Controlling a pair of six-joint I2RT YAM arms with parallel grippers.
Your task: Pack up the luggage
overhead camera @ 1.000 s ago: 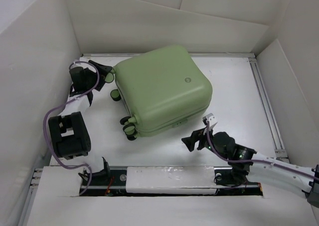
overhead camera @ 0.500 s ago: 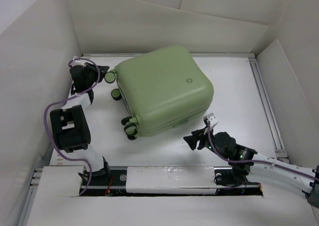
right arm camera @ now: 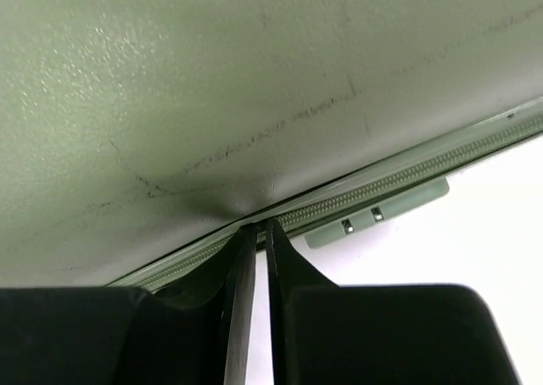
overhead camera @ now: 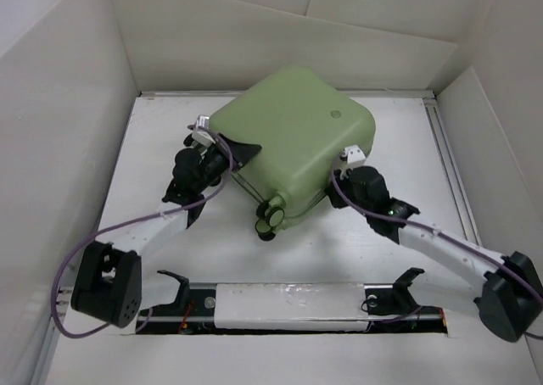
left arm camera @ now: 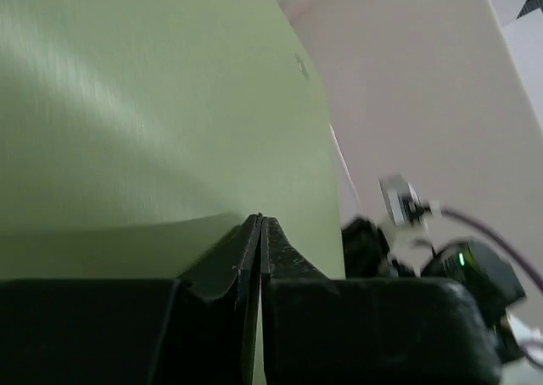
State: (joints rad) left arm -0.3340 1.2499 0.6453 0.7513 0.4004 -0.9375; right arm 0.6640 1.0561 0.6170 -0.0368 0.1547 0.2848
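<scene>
The closed sage-green suitcase lies on its side toward the rear middle of the white table, turned at an angle, with its round green badge facing up and a pair of wheels at its near corner. The left gripper is clenched, its fingertips meeting over the shell's top face, near its left edge. The right gripper is drawn in to a thin slit with nothing visibly held, its tips set at the zipper seam on the right edge, just beside a small green zipper tab.
</scene>
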